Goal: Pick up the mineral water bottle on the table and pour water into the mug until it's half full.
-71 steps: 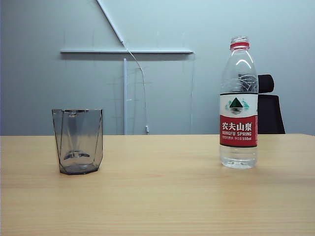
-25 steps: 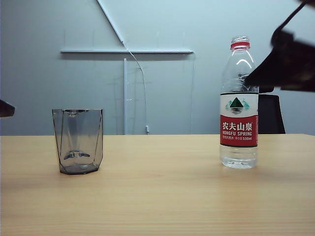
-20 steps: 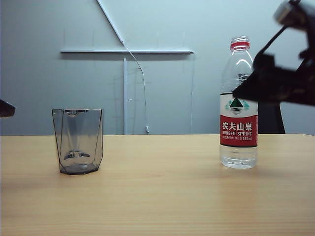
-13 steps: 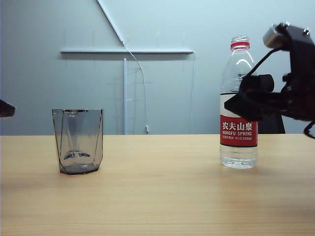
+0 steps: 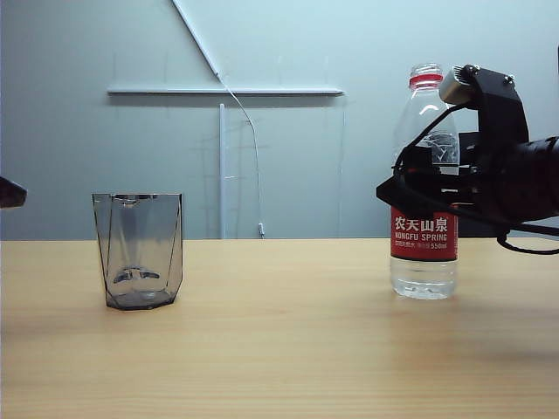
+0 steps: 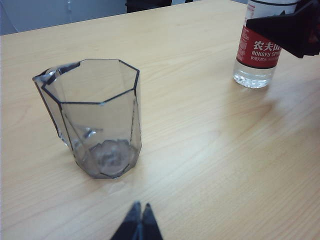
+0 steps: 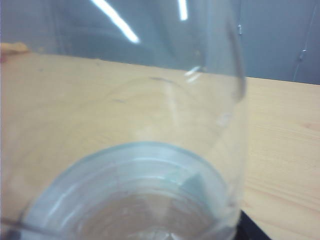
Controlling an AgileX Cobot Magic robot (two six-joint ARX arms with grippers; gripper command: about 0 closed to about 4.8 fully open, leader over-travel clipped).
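The mineral water bottle [image 5: 424,266] stands upright at the right of the table [image 5: 279,349], with clear water [image 5: 424,279] in its lower part. My right gripper [image 5: 395,190] reaches in level from the right at label height, open, its fingers on either side of the bottle. In the right wrist view the bottle [image 7: 135,150] fills the picture from very close. The smoky-grey faceted mug [image 5: 138,251] stands at the left, apart from both grippers. My left gripper [image 6: 140,206] is shut and empty, hovering near the mug [image 6: 95,120]; only its tip [image 5: 9,192] shows at the exterior view's left edge.
A wide stretch of bare tan wood separates mug and bottle. Behind the table's far edge is a grey wall with a white rail [image 5: 225,91] and a hanging cable. From the left wrist view the bottle [image 6: 257,55] and the right gripper [image 6: 285,27] appear beyond the mug.
The right arm has swung down from the upper right and brought its open gripper round the bottle at label height. Bottle and mug have not moved; the left gripper has come into view at the left edge.
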